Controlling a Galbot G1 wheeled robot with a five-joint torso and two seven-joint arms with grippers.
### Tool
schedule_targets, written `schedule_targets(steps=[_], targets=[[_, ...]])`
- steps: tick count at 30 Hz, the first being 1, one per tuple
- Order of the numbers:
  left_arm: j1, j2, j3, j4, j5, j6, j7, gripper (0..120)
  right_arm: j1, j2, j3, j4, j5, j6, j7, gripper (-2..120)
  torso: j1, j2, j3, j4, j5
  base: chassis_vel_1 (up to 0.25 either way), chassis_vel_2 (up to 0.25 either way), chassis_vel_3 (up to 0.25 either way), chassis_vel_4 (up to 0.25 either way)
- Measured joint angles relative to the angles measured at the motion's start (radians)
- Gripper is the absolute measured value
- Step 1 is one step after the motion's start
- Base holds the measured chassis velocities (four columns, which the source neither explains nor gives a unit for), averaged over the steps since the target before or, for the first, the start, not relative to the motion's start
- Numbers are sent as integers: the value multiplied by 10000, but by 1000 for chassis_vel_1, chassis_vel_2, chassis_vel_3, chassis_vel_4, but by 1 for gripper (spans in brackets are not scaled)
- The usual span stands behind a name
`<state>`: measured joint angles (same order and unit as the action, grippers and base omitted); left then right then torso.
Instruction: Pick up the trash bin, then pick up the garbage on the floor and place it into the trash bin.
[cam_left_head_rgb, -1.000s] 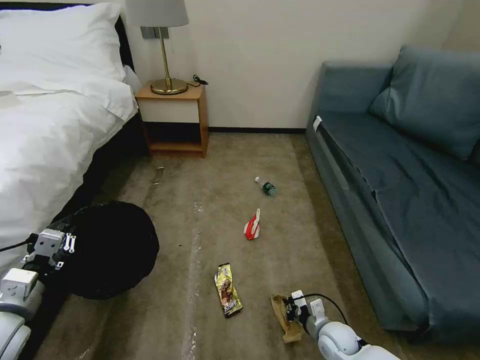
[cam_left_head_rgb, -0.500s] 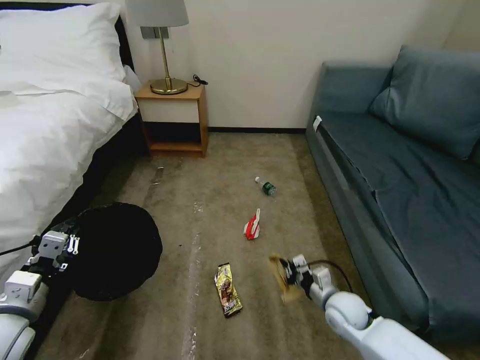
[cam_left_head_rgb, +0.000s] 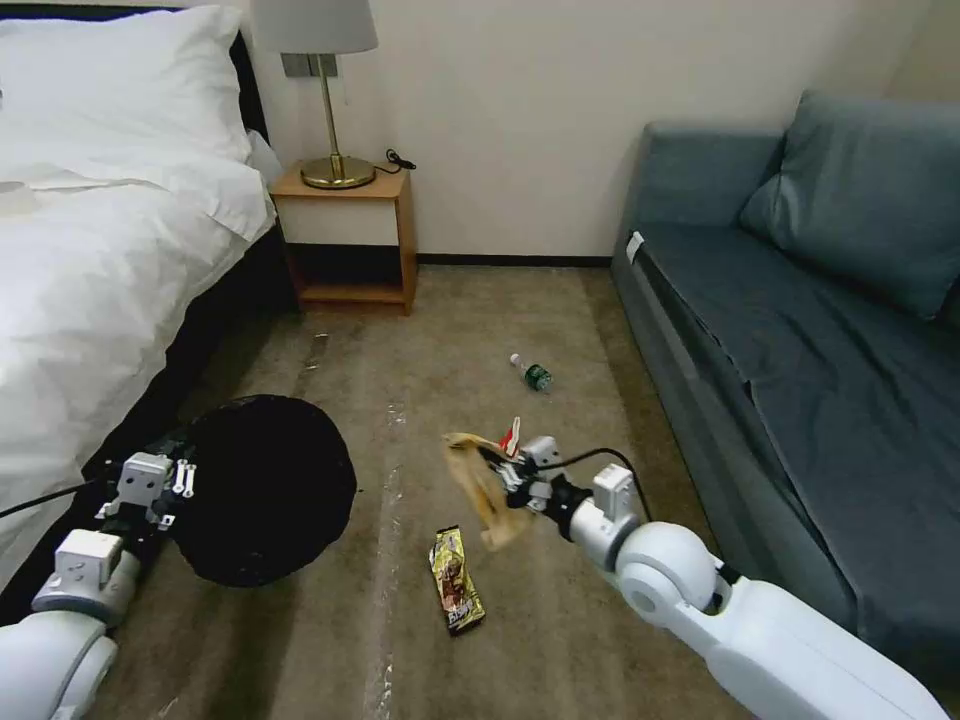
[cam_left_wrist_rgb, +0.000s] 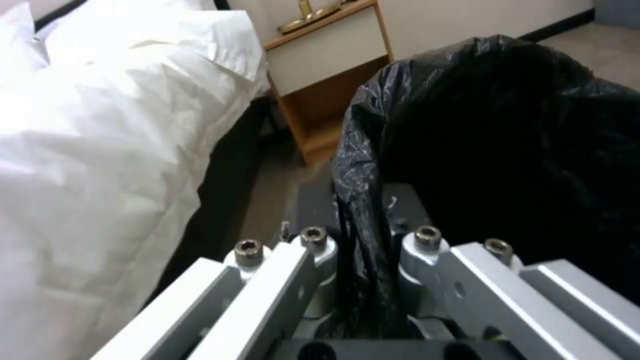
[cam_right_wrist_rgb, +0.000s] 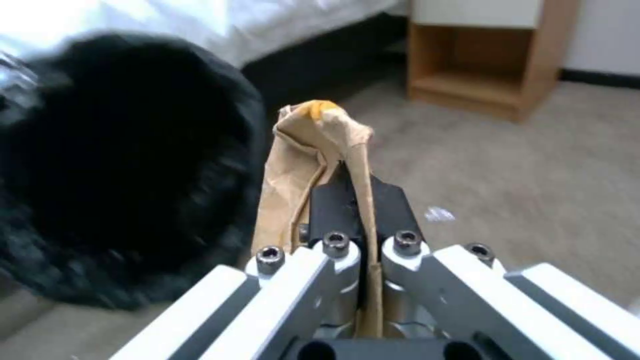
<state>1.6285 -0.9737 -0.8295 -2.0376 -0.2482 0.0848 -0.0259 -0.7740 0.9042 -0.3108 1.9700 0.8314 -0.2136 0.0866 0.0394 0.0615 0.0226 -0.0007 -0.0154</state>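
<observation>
Head view of a bedroom floor: the right gripper (cam_left_head_rgb: 507, 478), held above the beige carpet (cam_left_head_rgb: 420, 330), is clamped on a crumpled brown paper bag (cam_left_head_rgb: 480, 487) that hangs from its narrow jaws clear of the floor. Just behind it lies the red-and-white packet (cam_left_head_rgb: 511, 437), partly hidden by the gripper, with the small clear bottle with a green label (cam_left_head_rgb: 532, 373) farther off toward the wall and the yellow snack wrapper (cam_left_head_rgb: 456, 581) flat on the carpet nearer the robot. To the left, beside the white-sheeted bed (cam_left_head_rgb: 90, 260), the left gripper (cam_left_head_rgb: 165, 490) grips the rim of the small round bin lined with a crinkled black plastic bag (cam_left_head_rgb: 265, 485), whose dark mouth is tipped toward the paper bag; the two remain apart.

Seen from the left wrist, the left gripper (cam_left_wrist_rgb: 363, 250) has its fingers (cam_left_wrist_rgb: 427, 240) pinched close on a fold of the black liner (cam_left_wrist_rgb: 493, 140). From the right wrist, the right gripper (cam_right_wrist_rgb: 353, 200) holds the paper bag (cam_right_wrist_rgb: 303, 165) upright between its dark fingertips (cam_right_wrist_rgb: 393, 210), with the bin's black opening (cam_right_wrist_rgb: 120, 170) close alongside. A wooden nightstand (cam_left_head_rgb: 350, 235) carrying a brass lamp (cam_left_head_rgb: 328, 90) stands against the wall, and a blue-grey sofa (cam_left_head_rgb: 800, 330) lines the right side.
</observation>
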Motion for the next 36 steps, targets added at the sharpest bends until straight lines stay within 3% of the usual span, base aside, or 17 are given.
schedule_targets(steps=[4,11,13,25,33,36], targets=[[66,-396,14,29,73,-132,44,7,1157,733,-983,-501,305,209,67,0,1,0,1,9,0,0,0,0,0],[-186,-600,234,209,173,-207,60,7,1658,1978,-1727,-914,478,271,278,0,1,0,0,2,0,0,0,0,0],[-336,-652,318,350,169,-269,85,7,1862,2828,-2192,-1216,584,385,365,0,1,0,1,5,0,0,0,0,0],[-656,-714,492,664,86,-361,113,7,2211,3764,-2779,-2440,522,1038,98,0,1,0,1,3,-1,0,0,0,0],[-892,-719,663,915,-64,-382,119,7,2436,4546,-2964,-4572,75,2069,-196,0,1,0,0,4,0,0,0,0,0],[-968,-639,682,994,-149,-389,131,7,2440,4730,-2965,-5006,-71,2167,-174,9,1,0,0,5,2,0,0,0,0]])
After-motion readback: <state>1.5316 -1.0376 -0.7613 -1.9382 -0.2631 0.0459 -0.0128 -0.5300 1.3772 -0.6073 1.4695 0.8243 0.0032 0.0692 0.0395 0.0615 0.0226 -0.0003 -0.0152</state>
